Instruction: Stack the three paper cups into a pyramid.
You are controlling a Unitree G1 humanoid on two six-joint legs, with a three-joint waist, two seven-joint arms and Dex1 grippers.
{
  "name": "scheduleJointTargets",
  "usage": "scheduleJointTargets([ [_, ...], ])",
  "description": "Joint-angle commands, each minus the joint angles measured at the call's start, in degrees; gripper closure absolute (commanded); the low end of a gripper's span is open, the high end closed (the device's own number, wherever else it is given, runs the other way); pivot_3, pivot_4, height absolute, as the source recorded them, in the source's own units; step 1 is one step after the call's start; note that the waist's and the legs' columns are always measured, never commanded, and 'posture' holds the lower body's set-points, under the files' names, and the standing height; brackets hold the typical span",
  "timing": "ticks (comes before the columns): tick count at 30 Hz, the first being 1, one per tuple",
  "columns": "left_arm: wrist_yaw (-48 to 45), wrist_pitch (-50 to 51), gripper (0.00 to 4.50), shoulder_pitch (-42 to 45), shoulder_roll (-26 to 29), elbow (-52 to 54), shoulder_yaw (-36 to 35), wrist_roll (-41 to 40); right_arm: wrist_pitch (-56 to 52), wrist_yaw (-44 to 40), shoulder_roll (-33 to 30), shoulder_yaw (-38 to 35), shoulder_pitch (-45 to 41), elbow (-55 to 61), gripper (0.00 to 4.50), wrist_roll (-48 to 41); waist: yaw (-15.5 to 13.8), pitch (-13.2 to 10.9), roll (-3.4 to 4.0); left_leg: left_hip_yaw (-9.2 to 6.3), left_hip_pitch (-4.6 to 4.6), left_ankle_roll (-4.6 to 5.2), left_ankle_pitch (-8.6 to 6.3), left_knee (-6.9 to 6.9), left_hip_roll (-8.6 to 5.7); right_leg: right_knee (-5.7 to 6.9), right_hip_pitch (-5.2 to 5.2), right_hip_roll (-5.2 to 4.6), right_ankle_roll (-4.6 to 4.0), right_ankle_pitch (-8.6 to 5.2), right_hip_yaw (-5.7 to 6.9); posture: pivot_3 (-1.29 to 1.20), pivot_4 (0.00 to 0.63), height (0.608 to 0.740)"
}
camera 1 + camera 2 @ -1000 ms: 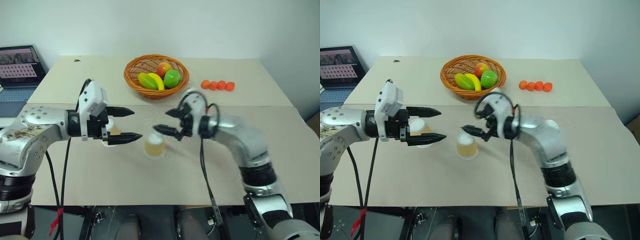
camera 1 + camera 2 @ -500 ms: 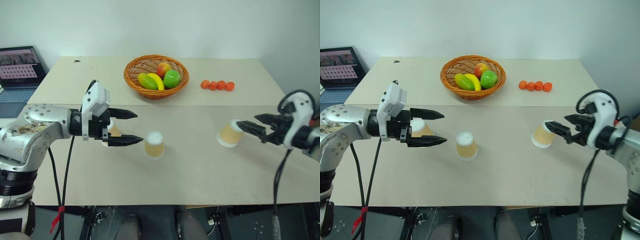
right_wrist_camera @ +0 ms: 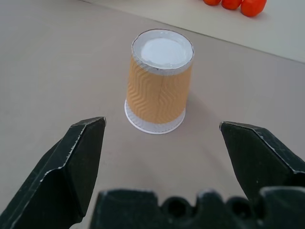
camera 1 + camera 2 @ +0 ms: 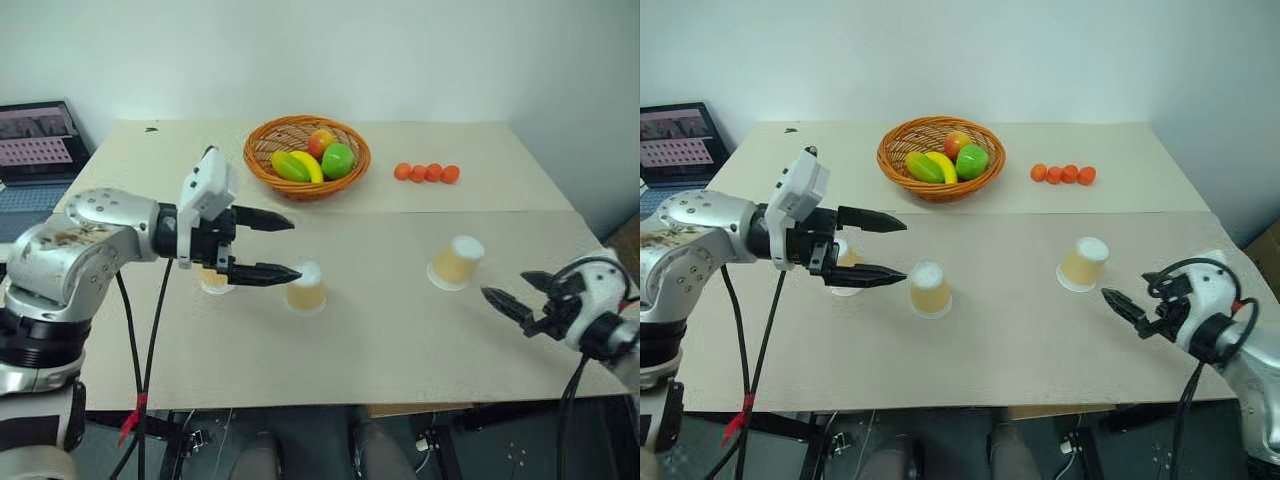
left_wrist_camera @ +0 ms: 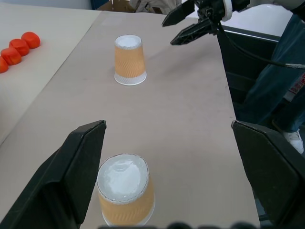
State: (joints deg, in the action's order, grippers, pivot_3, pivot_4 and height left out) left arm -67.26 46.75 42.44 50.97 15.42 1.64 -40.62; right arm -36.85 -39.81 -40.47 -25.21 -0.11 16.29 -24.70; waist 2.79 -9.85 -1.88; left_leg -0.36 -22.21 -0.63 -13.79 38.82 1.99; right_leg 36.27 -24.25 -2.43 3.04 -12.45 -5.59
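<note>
The right gripper [image 4: 1128, 309] has moved a long way. A second ago it was in the middle of the table, right by the middle cup [image 4: 929, 289]. Now it hangs low near the right edge of the table [image 4: 990, 350], with its fingers spread wide and nothing in them. The right cup [image 4: 1082, 264] stands upside down just ahead of it, not touching it. Half a second ago the fingers were right at that cup; now they are pulled back from it.

The left gripper [image 4: 880, 250] has hardly moved. Its two fingers are spread wide and hold nothing. The left cup [image 4: 213, 279] sits on the table behind them, partly hidden.

All three cups stand upside down in a row, apart from each other. None is on top of another yet.

The fruit basket [image 4: 940, 160] and the orange balls [image 4: 1062, 174] have stayed where they were.
</note>
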Motion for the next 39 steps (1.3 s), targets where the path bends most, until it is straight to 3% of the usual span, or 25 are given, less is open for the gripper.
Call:
scheduleJointTargets([
  [1,0.1,0.6,0.00,1.1,0.1,1.1,-0.9,-0.5,5.0,0.0,-0.4,1.1,-3.1,-3.2,0.04,1.5,0.0,0.0,0.00,0.00,0.00,0.00,0.00,0.01,0.00,0.00,0.00,0.00,0.00,0.00,0.00,0.00,0.150,0.734],
  [17,3.2,2.6,0.00,-1.3,1.1,4.5,-3.5,-1.5,14.0,-4.9,-2.6,12.5,-21.4,-22.4,0.04,7.8,0.1,0.0,0.00,0.00,-0.08,0.00,0.00,0.01,-0.01,-0.05,-0.04,-0.02,0.00,0.02,-0.01,0.00,0.150,0.734],
  [27,4.0,2.7,0.00,-3.2,2.8,5.7,-5.0,-2.1,17.2,-7.5,-2.3,15.2,-27.2,-29.8,0.04,9.6,-0.1,0.0,0.01,-0.02,-0.12,0.00,0.00,-0.02,-0.01,-0.08,-0.06,-0.02,-0.01,0.02,0.00,0.00,0.150,0.734],
  [33,4.4,2.6,0.00,-3.6,3.4,6.1,-5.3,-2.4,18.0,-8.1,-1.7,15.5,-27.7,-31.1,1.75,10.0,-0.2,0.0,0.01,-0.02,-0.11,0.00,0.00,-0.02,-0.01,-0.06,-0.05,-0.02,-0.01,0.02,0.01,0.00,0.150,0.734],
  [39,4.7,2.7,0.00,-3.7,3.3,6.3,-5.3,-3.0,15.9,-8.2,-2.5,15.1,-28.0,-27.4,1.88,9.0,-0.1,0.0,0.01,-0.02,-0.11,0.00,0.00,-0.02,-0.01,-0.07,-0.05,-0.02,-0.01,0.02,0.01,0.00,0.150,0.734],
])
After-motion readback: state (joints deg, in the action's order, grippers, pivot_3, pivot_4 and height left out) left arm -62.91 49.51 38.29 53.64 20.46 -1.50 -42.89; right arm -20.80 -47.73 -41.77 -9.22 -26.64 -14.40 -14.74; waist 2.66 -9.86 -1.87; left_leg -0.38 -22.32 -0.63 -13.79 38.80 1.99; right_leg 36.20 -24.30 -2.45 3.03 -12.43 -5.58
